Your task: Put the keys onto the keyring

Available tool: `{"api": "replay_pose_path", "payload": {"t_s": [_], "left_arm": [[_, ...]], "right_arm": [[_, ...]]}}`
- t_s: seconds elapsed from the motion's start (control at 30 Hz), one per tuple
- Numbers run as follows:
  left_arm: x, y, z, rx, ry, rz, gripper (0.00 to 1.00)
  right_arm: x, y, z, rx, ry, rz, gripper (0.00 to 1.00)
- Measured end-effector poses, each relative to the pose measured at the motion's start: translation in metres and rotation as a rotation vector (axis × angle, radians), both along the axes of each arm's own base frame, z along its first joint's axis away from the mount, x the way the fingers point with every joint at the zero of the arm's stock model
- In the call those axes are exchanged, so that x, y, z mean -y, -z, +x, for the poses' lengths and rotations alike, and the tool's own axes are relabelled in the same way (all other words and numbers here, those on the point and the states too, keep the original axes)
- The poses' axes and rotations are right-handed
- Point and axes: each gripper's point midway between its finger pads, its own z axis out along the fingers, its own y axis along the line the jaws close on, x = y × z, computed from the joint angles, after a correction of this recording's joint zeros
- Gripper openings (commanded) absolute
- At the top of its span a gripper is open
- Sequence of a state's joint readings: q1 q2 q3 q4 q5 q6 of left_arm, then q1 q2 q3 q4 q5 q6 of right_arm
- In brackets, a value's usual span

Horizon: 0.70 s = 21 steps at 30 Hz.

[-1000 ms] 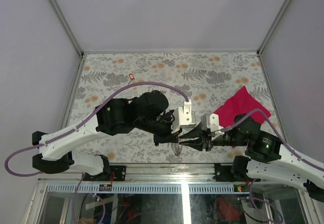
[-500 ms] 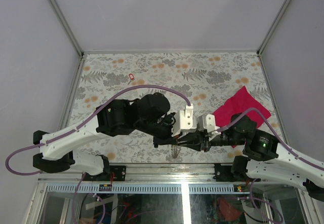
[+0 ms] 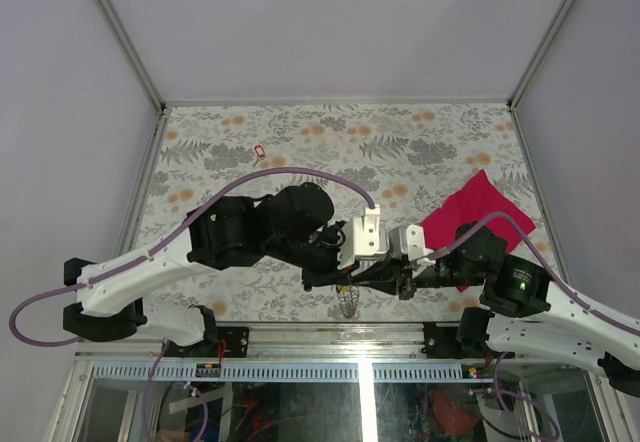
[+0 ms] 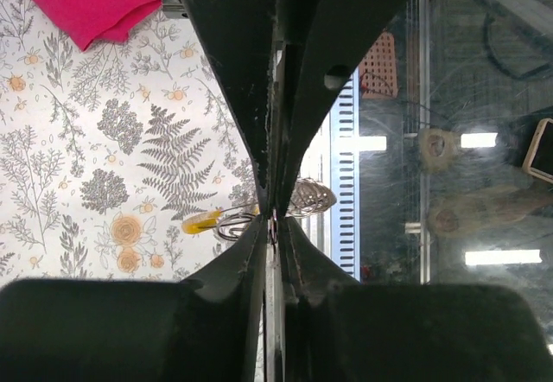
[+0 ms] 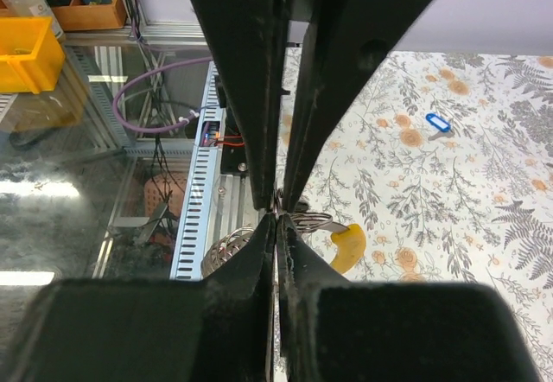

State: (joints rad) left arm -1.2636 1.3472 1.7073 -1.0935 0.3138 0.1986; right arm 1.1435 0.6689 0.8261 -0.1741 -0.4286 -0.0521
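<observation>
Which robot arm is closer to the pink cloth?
Right. The right arm lies right beside the pink cloth, covering its near edge in the top view. The left arm sits on the other side, well away from the cloth.

From above I get flat, even light: the table point(image 3: 300, 142) reads clearly, with only soft shadows under the arms. On the wrist feeds the left gripper point(image 4: 272, 222) and right gripper point(image 5: 276, 219) are blurred, underexposed black up close. The glass panel point(image 4: 484, 71) throws back bright lamp reflections and hazy smears — the same glare shows on the right wrist feed.
</observation>
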Motion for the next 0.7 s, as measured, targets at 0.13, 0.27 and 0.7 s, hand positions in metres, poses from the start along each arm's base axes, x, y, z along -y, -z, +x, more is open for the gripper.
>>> {"api": "replay_pose_path", "payload": {"t_s": [0.13,0.27,0.7], "left_arm": [[-0.005,-0.012,-0.002,0.018,-0.001,-0.071,0.23],[-0.014,-0.027,-0.008,0.034,0.0,-0.157,0.26],[-0.012,-0.042,-0.011,0.04,-0.035,-0.418,0.26]], "right_arm": [[0.003,-0.006,0.0,0.007,0.007,0.016,0.0],[0.006,-0.012,-0.001,0.015,0.011,0.037,0.0],[0.015,-0.039,-0.007,0.009,0.013,0.133,0.0]]}}
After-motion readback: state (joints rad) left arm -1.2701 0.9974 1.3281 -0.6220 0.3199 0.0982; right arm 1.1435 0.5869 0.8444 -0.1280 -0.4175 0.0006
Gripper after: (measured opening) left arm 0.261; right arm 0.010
